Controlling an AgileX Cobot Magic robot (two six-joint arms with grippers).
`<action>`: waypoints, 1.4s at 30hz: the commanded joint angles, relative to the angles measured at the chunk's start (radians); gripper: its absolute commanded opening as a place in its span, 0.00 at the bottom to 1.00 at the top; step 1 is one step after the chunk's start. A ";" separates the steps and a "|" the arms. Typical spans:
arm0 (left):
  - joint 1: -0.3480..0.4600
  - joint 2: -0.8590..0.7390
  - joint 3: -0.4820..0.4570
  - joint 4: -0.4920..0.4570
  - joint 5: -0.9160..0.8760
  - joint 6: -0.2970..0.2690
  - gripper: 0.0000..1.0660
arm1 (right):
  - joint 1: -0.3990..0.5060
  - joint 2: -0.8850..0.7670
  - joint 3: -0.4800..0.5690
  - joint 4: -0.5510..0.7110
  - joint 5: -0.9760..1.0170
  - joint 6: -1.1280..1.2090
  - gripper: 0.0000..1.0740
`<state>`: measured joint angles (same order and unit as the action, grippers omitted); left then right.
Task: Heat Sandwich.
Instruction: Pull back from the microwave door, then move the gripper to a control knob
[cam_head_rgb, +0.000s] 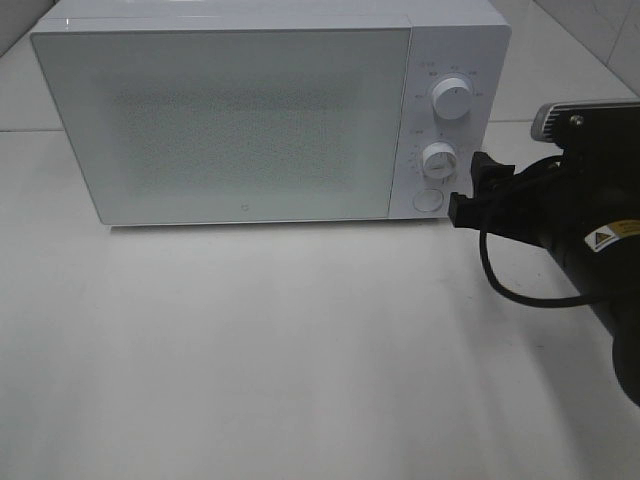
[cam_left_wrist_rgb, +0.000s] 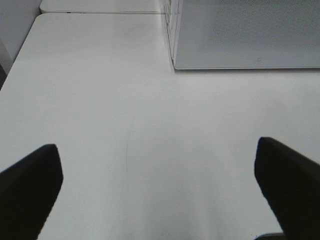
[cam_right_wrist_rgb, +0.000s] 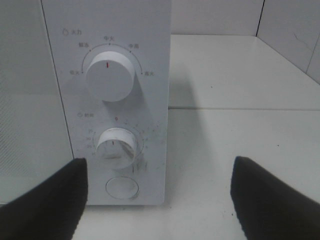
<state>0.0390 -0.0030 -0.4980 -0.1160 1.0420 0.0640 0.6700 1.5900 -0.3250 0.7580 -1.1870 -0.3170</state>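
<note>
Right claw (cam_right_wrist_rgb: 159, 172) agape before 时间 knob

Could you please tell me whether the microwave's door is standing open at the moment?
No, the microwave door lies flush beside the control panel, fully closed.

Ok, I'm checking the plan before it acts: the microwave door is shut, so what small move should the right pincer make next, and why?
Probably ease the right pincer forward until it straddles the lower timer knob. It stands open just short of the control panel, facing that knob, and the microwave door is already shut, so setting the time looks like the step left.
</note>
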 joint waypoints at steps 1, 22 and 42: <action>0.002 -0.030 0.003 -0.001 -0.005 -0.002 0.95 | 0.055 0.050 -0.015 0.061 -0.068 0.036 0.71; 0.002 -0.030 0.003 -0.001 -0.005 -0.002 0.95 | 0.112 0.144 -0.063 0.061 -0.097 0.063 0.71; 0.002 -0.030 0.003 0.000 -0.005 -0.002 0.95 | -0.034 0.318 -0.273 -0.066 -0.035 0.063 0.71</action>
<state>0.0390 -0.0030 -0.4980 -0.1150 1.0420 0.0640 0.6480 1.9000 -0.5780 0.7200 -1.2060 -0.2630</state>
